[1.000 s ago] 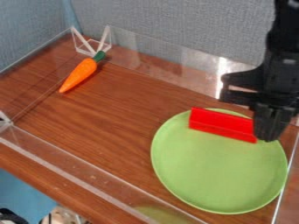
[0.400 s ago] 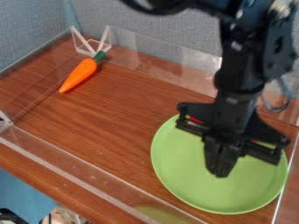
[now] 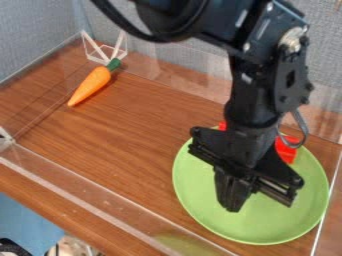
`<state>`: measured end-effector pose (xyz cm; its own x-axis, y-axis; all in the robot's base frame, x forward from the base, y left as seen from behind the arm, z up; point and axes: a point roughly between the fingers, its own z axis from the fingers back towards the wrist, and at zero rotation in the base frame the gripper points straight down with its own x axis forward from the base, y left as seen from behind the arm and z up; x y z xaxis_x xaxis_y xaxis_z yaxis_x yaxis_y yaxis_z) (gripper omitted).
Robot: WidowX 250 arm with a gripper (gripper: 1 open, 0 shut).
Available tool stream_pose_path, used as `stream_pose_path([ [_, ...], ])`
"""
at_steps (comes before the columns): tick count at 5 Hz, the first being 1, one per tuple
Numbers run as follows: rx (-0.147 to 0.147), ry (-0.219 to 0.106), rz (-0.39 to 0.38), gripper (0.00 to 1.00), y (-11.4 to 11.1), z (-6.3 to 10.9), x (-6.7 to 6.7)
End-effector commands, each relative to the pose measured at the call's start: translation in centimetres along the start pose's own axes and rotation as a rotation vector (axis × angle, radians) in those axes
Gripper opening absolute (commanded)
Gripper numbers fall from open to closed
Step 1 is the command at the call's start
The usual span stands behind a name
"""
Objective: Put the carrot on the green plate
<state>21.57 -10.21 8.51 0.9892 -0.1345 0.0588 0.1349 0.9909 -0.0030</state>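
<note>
Hovering low over the green plate (image 3: pixel 201 205) with the gripper (image 3: pixel 235 203) pressed together on nothing. Lying untouched well apart near the far left corner, the carrot (image 3: pixel 90 86). Judging pickup and placement entirely undone.

Wooden tabletop (image 3: pixel 127 130) with clear low walls, red block, white wire stand.

Brown, glossy wood grain running across the whole surface. Transparent plastic barrier (image 3: pixel 80 205) along the near edge at 7 o'clock, another clear panel (image 3: pixel 201 70) toward 12 o'clock. Small white wire stand (image 3: pixel 102 47) at 11 o'clock, against the grey-blue backdrop (image 3: pixel 40 30). Red block (image 3: pixel 285 153) at 3 o'clock, mostly hidden, only a sliver showing.
</note>
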Motion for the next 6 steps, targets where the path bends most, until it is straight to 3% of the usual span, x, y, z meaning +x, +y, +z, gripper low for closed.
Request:
stream_pose_path([
  [1,0.021,-0.01,-0.025,0.0,0.0,0.8,1.6],
  [2,0.042,0.0,-0.065,0.0,-0.2,1.2,2.9],
  [3,0.065,0.011,0.05,1.0,3.2,1.7,3.7],
  [4,0.071,0.008,0.092,0.0,8.1,0.7,4.8],
  [6,0.074,-0.011,0.144,0.0,15.7,-1.5,7.4],
])
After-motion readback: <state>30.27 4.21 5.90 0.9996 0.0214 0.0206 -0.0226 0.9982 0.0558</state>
